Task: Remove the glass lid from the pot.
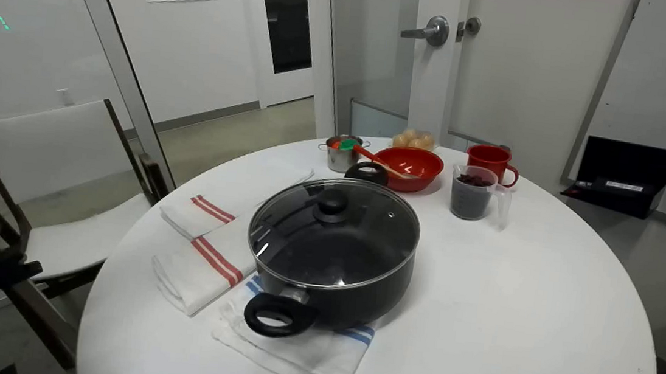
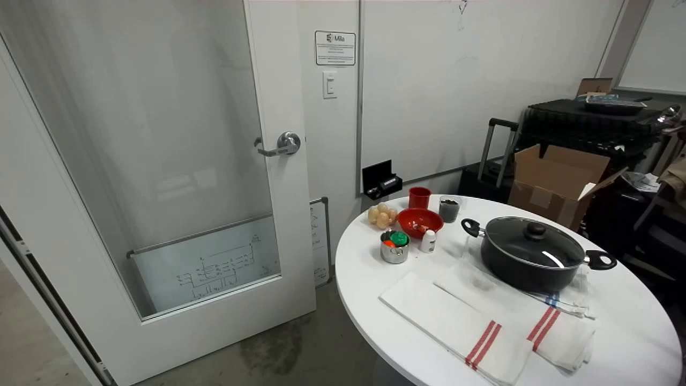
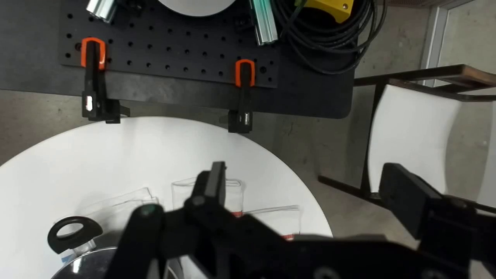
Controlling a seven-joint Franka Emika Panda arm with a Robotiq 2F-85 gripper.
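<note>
The glass lid (image 1: 358,247) has a metal rim and a black knob. It sits flat on the black pot (image 1: 352,305), which stands on a folded towel on the round white table. The lid (image 2: 514,241) and pot (image 2: 517,273) also show in an exterior view. In the wrist view, only part of the lid (image 3: 87,266) and one loop handle of the pot (image 3: 92,228) show at lower left, partly behind the gripper. My gripper (image 3: 310,190) is open with nothing between its fingers. It is above the table's edge, to the side of the pot and apart from it.
Striped towels (image 1: 209,267) lie beside the pot. Behind it stand a red bowl (image 1: 403,183) with a spoon, a small metal pot (image 1: 343,160), a measuring cup (image 1: 471,201) and a red mug (image 1: 487,158). A chair (image 3: 407,135) and a black base with orange clamps (image 3: 93,69) adjoin the table.
</note>
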